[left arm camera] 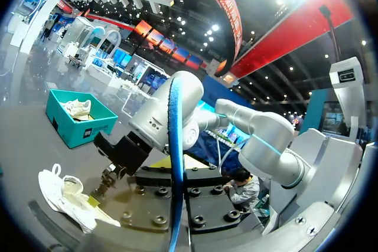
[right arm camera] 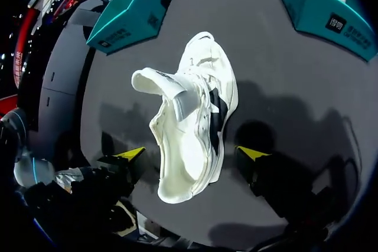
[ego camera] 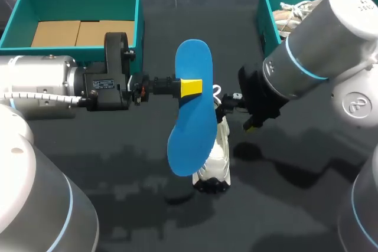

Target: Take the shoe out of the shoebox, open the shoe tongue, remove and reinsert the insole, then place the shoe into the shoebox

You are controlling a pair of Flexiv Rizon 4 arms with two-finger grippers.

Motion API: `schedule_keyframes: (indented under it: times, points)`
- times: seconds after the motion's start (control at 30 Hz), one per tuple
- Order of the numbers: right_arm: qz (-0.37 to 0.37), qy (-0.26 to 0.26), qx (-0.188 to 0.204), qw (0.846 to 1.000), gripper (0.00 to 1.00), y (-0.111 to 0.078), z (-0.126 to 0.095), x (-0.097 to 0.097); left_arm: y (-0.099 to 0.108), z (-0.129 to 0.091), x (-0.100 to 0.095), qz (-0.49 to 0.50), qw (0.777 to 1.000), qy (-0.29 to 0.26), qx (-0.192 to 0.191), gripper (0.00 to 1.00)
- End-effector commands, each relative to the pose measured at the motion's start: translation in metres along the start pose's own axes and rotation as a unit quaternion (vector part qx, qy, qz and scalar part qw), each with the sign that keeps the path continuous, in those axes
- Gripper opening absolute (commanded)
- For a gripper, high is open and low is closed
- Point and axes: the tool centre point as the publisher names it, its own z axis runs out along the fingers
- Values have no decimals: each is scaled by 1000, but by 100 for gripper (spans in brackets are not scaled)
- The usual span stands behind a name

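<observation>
Head view: left claw (ego camera: 190, 87) is clamped on the blue insole (ego camera: 192, 122), holding it up high over the white shoe (ego camera: 218, 157), which sits on the table (ego camera: 283, 205), outside both boxes.

Left wrist view: insole (left arm camera: 175, 163) seen edge-on, sticking straight out from the claw.

Right wrist view: right claw (right arm camera: 191, 153) spread wide, with the shoe (right arm camera: 198, 98) between its fingers but not gripped.

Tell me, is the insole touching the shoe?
Apart. The left wrist view shows the insole edge-on, with an open gap to the shoe.
</observation>
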Motion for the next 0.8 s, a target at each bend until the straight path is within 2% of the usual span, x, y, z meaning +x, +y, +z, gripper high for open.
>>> schedule_keyframes:
  times: [0.03, 0.1, 0.17, 0.43, 0.5, 0.53, 0.8]
  points:
    - [3, 93, -21, 995, 100, -2, -33, -12, 0, 3, -1, 0, 1000, 0, 1, 0]
    - [25, 131, -20, 991, 100, 3, -46, -10, 0, 3, -1, 0, 1000, 0, 1, 0]
    - [26, 206, -2, 978, 100, 6, -56, -6, 0, 3, -1, 0, 1000, 0, 1, 0]
    - [26, 206, -2, 978, 100, 6, -56, -6, 0, 3, -1, 0, 1000, 0, 1, 0]
    - [26, 206, -2, 978, 100, 6, -56, -6, -3, 4, 0, 37, 999, 7, 5, 0]
    - [26, 228, 0, 973, 100, 7, -57, -6, -6, 4, 1, 58, 998, 8, 7, 0]
    - [54, 279, 7, 959, 100, 20, -70, -6, -22, 2, -8, 184, 983, 0, 9, 0]
